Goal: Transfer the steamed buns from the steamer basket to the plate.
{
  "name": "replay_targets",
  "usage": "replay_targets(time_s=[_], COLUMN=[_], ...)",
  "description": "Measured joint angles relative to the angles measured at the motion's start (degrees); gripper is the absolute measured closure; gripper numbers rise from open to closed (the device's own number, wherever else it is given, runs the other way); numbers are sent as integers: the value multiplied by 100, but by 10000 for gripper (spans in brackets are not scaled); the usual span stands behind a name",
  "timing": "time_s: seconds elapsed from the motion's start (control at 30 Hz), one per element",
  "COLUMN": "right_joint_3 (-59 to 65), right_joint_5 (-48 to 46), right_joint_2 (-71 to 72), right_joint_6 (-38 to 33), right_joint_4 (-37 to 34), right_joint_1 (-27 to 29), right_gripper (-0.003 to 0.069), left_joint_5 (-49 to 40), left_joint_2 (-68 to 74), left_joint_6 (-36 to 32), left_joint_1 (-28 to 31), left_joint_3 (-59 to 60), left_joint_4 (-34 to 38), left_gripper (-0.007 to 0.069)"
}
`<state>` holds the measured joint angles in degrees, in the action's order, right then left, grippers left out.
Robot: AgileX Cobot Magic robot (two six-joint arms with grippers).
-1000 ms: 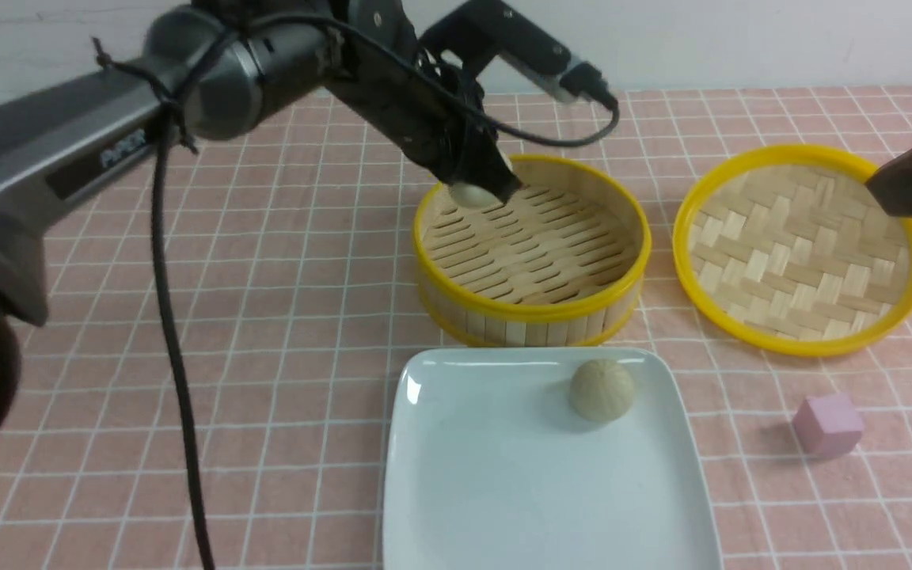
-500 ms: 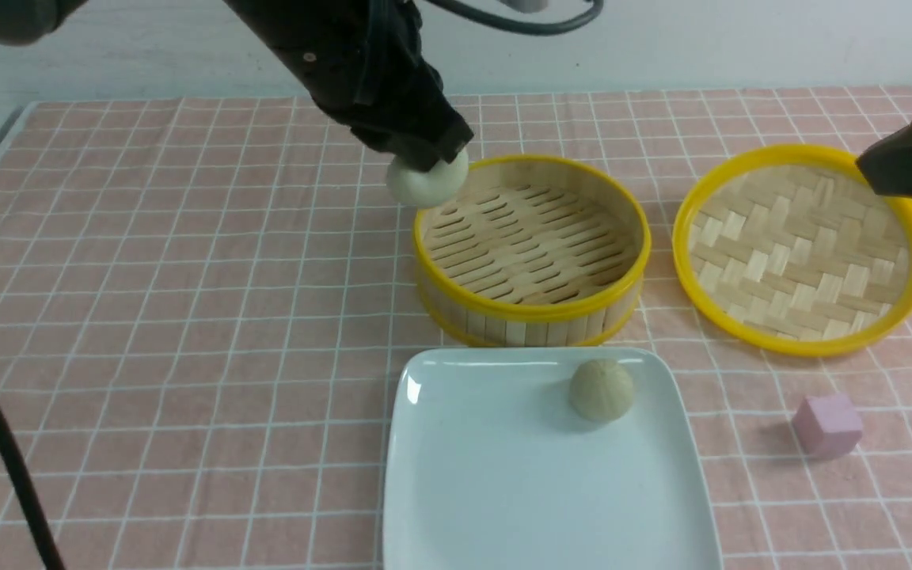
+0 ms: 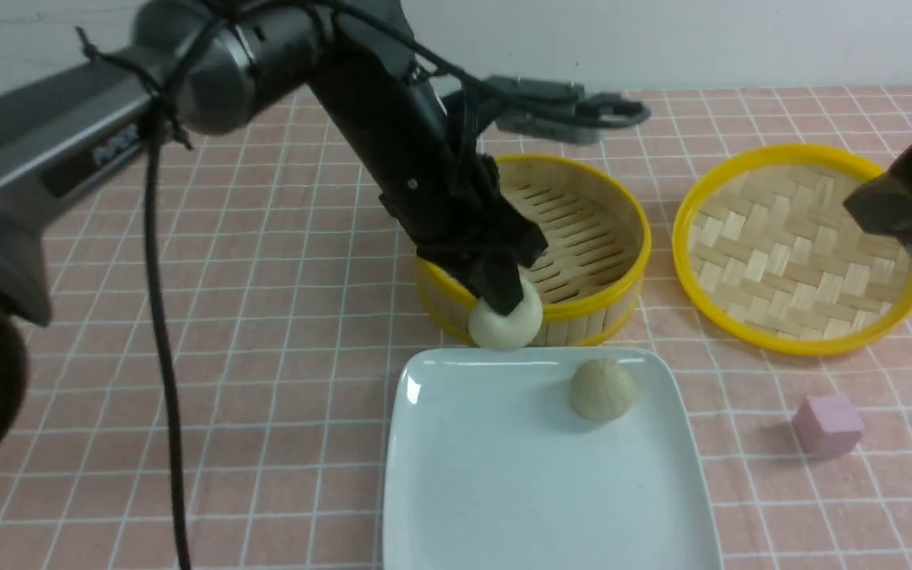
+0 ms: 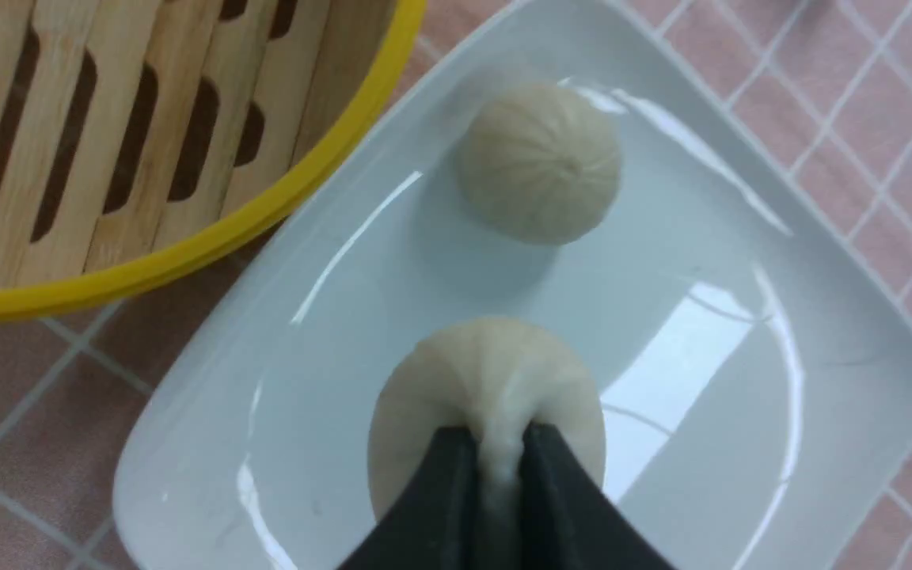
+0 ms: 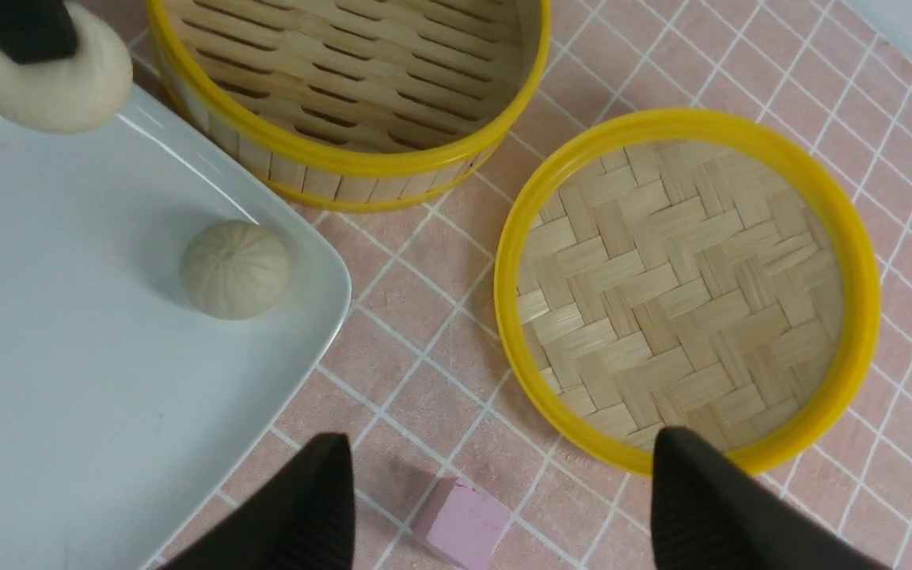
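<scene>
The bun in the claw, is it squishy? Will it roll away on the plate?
Probably squishy: the left claw pinches a ridge of dough on the held bun. It looks light, since that small pinch carries it. It might roll a little on the glossy plate, though the other bun sits settled there.

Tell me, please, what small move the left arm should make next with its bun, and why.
Probably lower it onto the plate: the left gripper pinches the held bun above the plate's far edge, apart from the second bun already lying there.
</scene>
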<state>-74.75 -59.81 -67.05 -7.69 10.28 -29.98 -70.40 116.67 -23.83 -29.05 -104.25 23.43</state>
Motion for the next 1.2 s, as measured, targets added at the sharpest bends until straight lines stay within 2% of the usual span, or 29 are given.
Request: replay_targets(time_s=[0.23,0.47,0.7,1.0,1.2], right_joint_3=[0,0,0,0,0], right_joint_5=[39,51,90,278,527], right_joint_2=[0,0,0,0,11], right_joint_6=[6,6,6,6,27], right_joint_4=[90,90,90,123,344], right_joint_1=[0,0,0,0,0], right_gripper=[164,164,164,164,164], left_joint_5=[50,95,95,109,92], left_joint_2=[741,1057,1068,787,-64], left_joint_6=[-12,-23,-23,-28,9], left_joint_1=[0,0,0,0,0], left_joint_3=[1,1,-5,-5,-5], left_joint_4=[-219,86,56,29,-119], left_gripper=[441,319,265,109,84])
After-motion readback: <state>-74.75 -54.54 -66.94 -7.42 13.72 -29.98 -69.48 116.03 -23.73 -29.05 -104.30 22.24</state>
